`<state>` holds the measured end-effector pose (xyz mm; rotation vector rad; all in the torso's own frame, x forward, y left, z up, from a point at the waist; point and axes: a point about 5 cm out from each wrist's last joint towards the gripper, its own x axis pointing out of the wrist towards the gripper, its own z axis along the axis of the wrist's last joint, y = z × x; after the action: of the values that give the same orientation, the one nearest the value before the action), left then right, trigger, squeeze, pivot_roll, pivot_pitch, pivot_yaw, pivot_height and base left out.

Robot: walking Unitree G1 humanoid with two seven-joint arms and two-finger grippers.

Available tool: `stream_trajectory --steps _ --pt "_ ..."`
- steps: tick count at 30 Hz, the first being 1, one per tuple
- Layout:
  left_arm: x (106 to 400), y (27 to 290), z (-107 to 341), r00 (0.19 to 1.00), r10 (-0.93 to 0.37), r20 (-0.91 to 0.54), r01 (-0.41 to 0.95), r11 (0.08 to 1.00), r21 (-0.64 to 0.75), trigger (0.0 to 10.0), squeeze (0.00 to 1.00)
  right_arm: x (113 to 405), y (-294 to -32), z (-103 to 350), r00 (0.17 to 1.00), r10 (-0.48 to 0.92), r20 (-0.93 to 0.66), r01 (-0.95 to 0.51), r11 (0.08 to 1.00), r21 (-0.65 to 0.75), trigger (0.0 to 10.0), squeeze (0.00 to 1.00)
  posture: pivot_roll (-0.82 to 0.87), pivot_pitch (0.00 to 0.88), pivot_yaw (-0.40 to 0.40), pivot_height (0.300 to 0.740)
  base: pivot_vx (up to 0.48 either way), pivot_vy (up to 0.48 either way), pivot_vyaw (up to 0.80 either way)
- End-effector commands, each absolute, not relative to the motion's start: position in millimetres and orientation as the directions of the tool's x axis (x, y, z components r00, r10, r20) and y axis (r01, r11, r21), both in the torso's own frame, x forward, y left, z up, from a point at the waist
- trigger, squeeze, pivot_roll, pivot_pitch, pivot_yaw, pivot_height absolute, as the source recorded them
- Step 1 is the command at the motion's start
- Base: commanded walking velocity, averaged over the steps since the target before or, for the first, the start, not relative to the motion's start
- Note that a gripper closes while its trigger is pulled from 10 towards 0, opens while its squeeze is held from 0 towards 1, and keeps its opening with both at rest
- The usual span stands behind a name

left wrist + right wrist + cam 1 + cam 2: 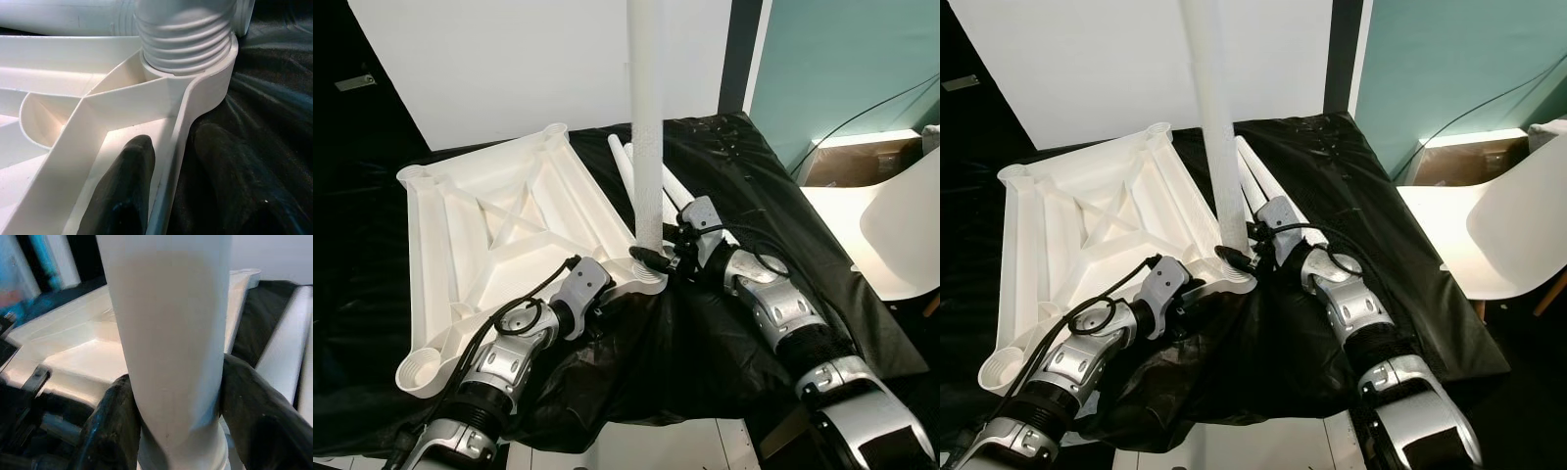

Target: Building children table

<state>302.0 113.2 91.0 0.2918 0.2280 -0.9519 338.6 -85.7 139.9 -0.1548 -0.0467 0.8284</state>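
The white table top lies upside down on a black cloth. A white leg stands upright in its corner socket, the threaded end partly showing. My right gripper is shut on this leg just above the socket, one black finger on each side of the tube. My left gripper is open around the table top's rim next to that socket, one finger inside the rim and the other on the cloth outside.
Two spare white legs lie on the cloth behind the standing one. An empty corner socket sits near my left arm. A white chair and a cardboard box stand to the right, past the cloth's edge.
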Motion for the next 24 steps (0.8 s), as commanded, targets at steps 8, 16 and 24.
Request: stream_trajectory --steps 8,16,24 --pt "291 116 71 0.522 -0.757 -0.393 0.841 0.534 0.09 10.0 0.0 326 -86 102 0.879 0.474 -0.05 -0.469 0.878 0.093 0.0 0.0 -0.03 0.0 0.063 0.74 0.0 0.0 0.0" --pt "293 114 72 0.518 -0.759 -0.394 0.844 0.528 0.092 10.0 0.0 325 -77 110 0.926 0.374 0.057 -0.377 0.925 0.056 9.8 0.0 -0.03 0.0 0.064 0.74 0.0 0.0 0.0" --pt "292 118 71 0.523 -0.753 -0.399 0.84 0.534 0.094 10.0 0.0 325 -77 121 0.879 0.471 0.077 -0.47 0.882 -0.033 10.0 1.0 -0.04 0.0 0.063 0.74 0.0 0.0 0.0"
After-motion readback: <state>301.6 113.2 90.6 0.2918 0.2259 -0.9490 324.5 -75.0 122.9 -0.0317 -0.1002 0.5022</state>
